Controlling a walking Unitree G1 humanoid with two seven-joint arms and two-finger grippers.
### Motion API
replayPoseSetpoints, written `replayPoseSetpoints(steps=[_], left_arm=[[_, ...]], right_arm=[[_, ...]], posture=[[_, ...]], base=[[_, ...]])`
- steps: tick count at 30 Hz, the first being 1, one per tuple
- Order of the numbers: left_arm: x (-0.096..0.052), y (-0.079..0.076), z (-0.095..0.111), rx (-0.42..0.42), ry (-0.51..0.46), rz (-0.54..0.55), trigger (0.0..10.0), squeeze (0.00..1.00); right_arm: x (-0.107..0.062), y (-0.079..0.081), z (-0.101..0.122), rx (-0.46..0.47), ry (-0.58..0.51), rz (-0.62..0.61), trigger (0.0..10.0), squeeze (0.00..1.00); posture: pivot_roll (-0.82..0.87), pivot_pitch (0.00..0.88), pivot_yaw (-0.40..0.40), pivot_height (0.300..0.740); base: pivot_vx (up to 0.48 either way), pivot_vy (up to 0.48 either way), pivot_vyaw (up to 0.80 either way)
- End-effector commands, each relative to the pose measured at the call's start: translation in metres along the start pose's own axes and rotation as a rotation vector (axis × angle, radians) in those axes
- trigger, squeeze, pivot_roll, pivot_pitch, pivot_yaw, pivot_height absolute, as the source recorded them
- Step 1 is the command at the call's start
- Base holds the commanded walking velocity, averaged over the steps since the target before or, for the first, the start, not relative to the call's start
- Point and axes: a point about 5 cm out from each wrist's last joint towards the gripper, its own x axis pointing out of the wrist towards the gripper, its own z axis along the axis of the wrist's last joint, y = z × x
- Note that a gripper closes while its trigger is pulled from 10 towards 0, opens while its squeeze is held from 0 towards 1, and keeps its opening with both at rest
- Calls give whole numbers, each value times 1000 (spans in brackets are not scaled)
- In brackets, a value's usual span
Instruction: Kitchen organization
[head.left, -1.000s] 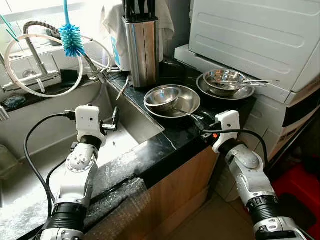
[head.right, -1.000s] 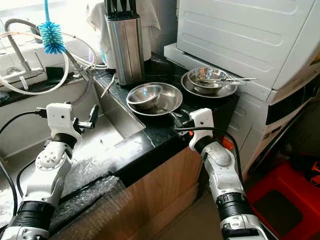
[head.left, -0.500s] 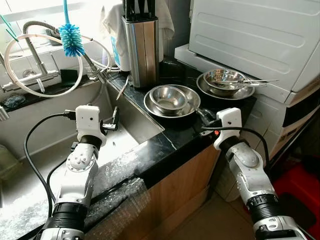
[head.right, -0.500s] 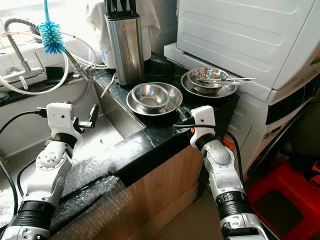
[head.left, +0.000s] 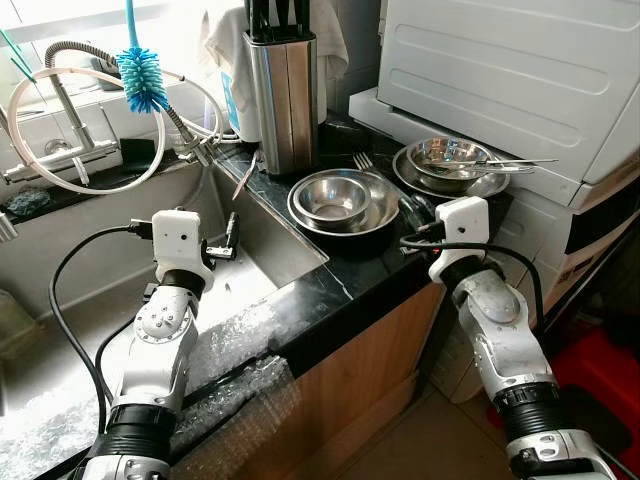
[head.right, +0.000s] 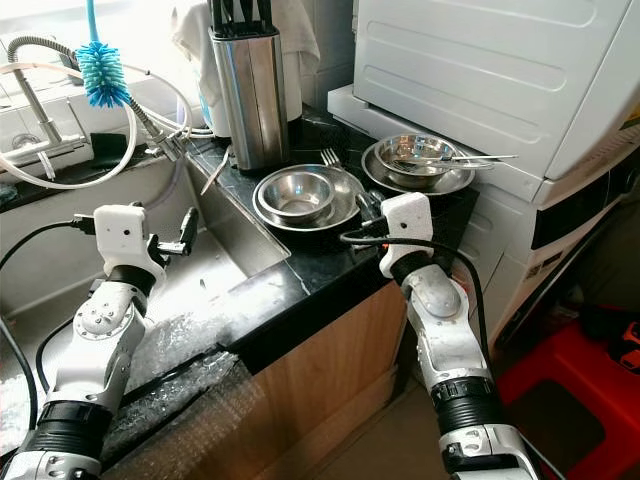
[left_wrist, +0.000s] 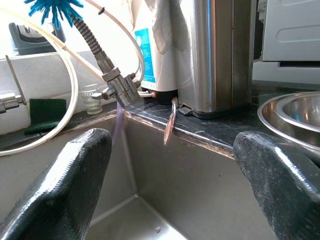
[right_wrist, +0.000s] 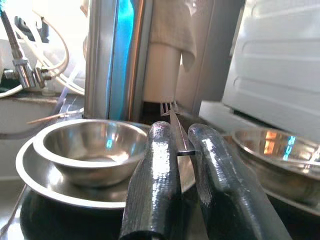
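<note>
The right gripper (right_wrist: 182, 150) is clamped on a fork (right_wrist: 173, 116), its two black fingers (right_wrist: 152, 170) pinching the thin handle between them. The fork sticks out past the fingertips, tines up and away from the wrist, toward the knife block (head.left: 283, 85). From the head views the tines (head.left: 362, 160) show just behind the steel plate (head.left: 385, 207) and the bowl (head.left: 335, 196) nested in it, over the black counter (head.left: 340, 275). The gripper sits at the plate's right edge, between that stack and a second bowl (head.left: 447, 157) on its own plate nearer the white appliance (head.left: 520, 70).

The left gripper (left_wrist: 175, 165) hangs over the sink (head.left: 265, 240), fingers (left_wrist: 65, 190) spread wide and holding nothing. Ahead of it are the sink's far wall, the hose fitting (left_wrist: 117, 85) and a blue brush (head.left: 142, 78) above the tap.
</note>
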Motion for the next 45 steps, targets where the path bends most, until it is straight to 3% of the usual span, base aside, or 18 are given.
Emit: replayPoseSetpoints(steps=[1,3,7,8,12,18,19,20,23,33,39,45], left_arm=[[3,-2,2,8,-6,-1,10000,0],[3,-2,2,8,-7,-1,10000,0],[5,-2,5,9,-18,1,10000,0],[5,-2,5,10,-22,1,10000,0],[5,-5,9,47,-44,-18,10000,0],[6,-10,16,114,-93,-47,10000,0],[7,-11,18,127,-106,-53,10000,0],[7,-14,22,155,-127,-72,10000,0],[7,-16,27,198,-161,-88,10000,0],[6,-33,38,297,-247,-188,10000,0],[5,-37,39,314,-266,-212,10000,0],[-1,-53,36,388,-284,-324,10000,0]], right_arm=[[3,3,12,2,-46,-2,10000,0],[3,4,15,28,-59,-6,10000,0],[7,18,34,167,-120,54,10000,0],[8,27,40,241,-124,109,10000,0],[6,53,55,303,-143,281,10000,0],[4,70,57,340,-86,351,10000,0],[4,73,57,366,-63,359,10000,0],[3,77,55,451,-32,365,10000,0],[2,83,56,514,-17,381,10000,0],[0,95,55,549,26,410,10000,0],[0,95,55,551,35,409,10000,0],[2,94,55,557,34,402,10000,0]], posture=[[-182,0,18,740],[-183,0,18,740],[-183,0,18,740],[-183,0,17,740],[-182,0,15,740],[-183,0,13,740],[-183,0,12,740],[-181,0,11,740],[-182,0,10,740],[-180,0,9,740],[-179,0,10,740],[-180,0,10,740]], base=[[0,0,0],[0,0,0],[0,0,0],[0,0,0],[0,0,0],[0,0,0],[0,0,0],[0,0,0],[0,0,0],[0,0,0],[0,0,0],[0,0,0]])
